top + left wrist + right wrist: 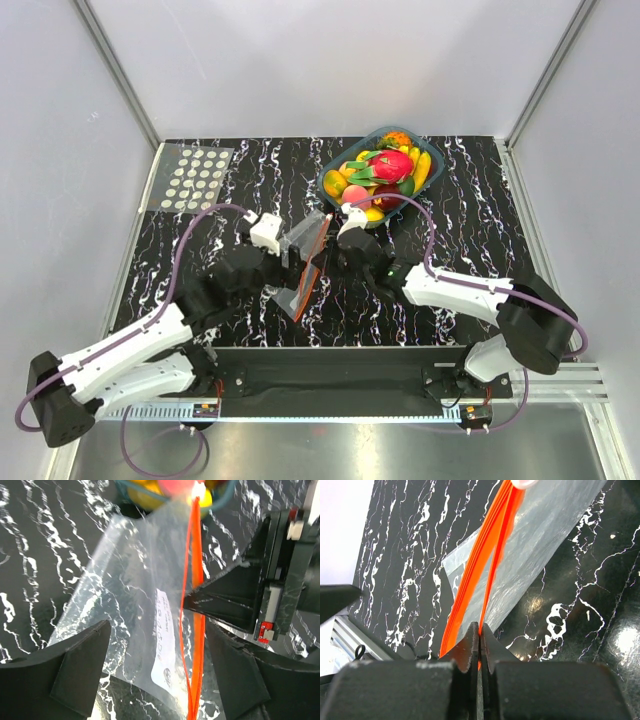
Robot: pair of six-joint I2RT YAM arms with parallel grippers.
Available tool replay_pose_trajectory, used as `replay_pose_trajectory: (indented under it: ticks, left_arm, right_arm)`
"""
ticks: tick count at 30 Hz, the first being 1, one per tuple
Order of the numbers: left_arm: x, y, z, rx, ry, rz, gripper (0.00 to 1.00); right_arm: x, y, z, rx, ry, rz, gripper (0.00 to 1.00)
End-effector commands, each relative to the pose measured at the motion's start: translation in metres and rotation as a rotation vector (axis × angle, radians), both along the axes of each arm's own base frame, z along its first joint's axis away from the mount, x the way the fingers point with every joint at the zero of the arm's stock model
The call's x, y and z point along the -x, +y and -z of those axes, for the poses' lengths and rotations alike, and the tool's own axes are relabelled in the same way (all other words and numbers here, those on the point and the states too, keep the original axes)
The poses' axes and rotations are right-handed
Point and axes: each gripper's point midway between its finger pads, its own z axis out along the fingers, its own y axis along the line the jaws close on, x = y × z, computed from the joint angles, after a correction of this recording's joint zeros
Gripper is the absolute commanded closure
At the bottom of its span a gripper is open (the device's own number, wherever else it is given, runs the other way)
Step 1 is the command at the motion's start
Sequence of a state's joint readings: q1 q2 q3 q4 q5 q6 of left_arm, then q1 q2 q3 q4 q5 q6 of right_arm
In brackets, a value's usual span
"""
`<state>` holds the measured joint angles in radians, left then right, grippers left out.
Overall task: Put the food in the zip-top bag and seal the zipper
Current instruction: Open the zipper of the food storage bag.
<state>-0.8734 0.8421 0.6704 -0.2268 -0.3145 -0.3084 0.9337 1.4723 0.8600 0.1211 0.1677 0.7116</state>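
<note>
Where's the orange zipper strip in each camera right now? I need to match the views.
Top external: zipper, mid-picture, a short diagonal line.
Left wrist: near-vertical line right of centre, running top to bottom.
Right wrist: diagonal from top centre down to the jaws.
Shared landmark: the right gripper, shut on the zipper.

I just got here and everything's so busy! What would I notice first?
Probably the bright orange zipper, on the clear zip-top bag held up in the middle, pinched by the right end effector. Then the heap of colourful toy fruit in the teal tray at the far side of the table.
</note>
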Motion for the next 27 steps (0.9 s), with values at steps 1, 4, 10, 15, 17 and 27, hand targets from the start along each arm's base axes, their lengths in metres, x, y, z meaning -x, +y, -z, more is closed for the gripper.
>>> replay_pose_trajectory:
  ticks: [1, 4, 10, 15, 17, 27]
  left_arm:
    - [0.005, -0.018, -0.014, 0.011, -0.010, 0.100, 0.19]
    - [0.004, -0.025, -0.010, 0.003, 0.004, 0.123, 0.20]
    - [-0.002, -0.029, 0.008, -0.058, 0.046, 0.113, 0.26]
    - [-0.009, -0.034, 0.021, -0.085, 0.065, 0.099, 0.30]
    - [-0.012, -0.036, 0.023, -0.093, 0.069, 0.097, 0.32]
    - [-0.039, -0.042, 0.034, -0.180, 0.056, 0.023, 0.69]
  right_arm:
    - [-0.004, 0.007, -0.035, -0.056, -0.060, 0.005, 1.00]
    - [-0.003, 0.006, -0.034, -0.051, -0.060, 0.005, 1.00]
    - [-0.003, 0.006, -0.035, -0.053, -0.063, 0.005, 1.00]
    - [-0.004, 0.007, -0.035, -0.057, -0.061, 0.006, 1.00]
    - [-0.004, 0.008, -0.035, -0.057, -0.061, 0.006, 1.00]
    - [0.000, 0.004, -0.026, -0.045, -0.045, 0.006, 1.00]
